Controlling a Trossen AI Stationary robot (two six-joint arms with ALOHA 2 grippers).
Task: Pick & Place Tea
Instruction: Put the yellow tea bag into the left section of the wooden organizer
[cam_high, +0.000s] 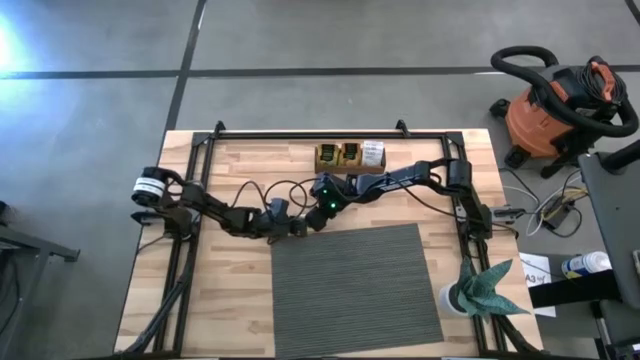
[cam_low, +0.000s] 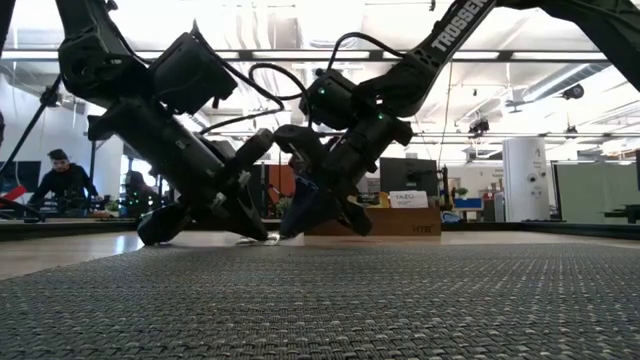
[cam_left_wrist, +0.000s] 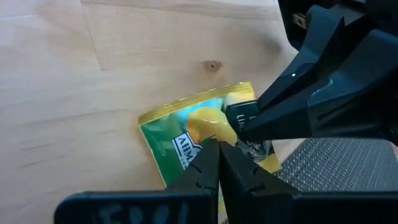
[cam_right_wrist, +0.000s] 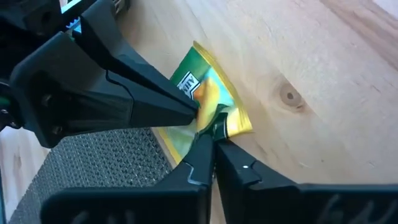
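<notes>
One yellow-green tea sachet (cam_left_wrist: 180, 134) lies flat on the wooden table, close to the grey mat's far left corner. The two grippers meet over it; in the high view they hide it. My left gripper (cam_left_wrist: 219, 149) comes from the table's left, shut, with its tips on the sachet. My right gripper (cam_right_wrist: 212, 134) comes from the right, slanting down, shut on the sachet's (cam_right_wrist: 205, 84) edge. In the high view the left gripper (cam_high: 298, 228) and the right gripper (cam_high: 318, 213) stand tip to tip. My left gripper presses its shut fingertips (cam_left_wrist: 211, 155) down on the sachet's printed face (cam_left_wrist: 198, 127), slanting down from the table's left. The sachet lies flat on the wood under them. My right gripper pinches the sachet's crinkled edge (cam_right_wrist: 222, 119) between its two fingers, slanting down from the table's right. That edge is slightly raised; the rest of the sachet lies on the table.
A brown wooden tray (cam_high: 350, 156) holding more sachets stands at the table's far edge. The grey ribbed mat (cam_high: 355, 290) covers the near middle. A teal plant-like object in a white cup (cam_high: 480, 295) stands at the near right. A person (cam_low: 62, 185) sits beyond the table.
</notes>
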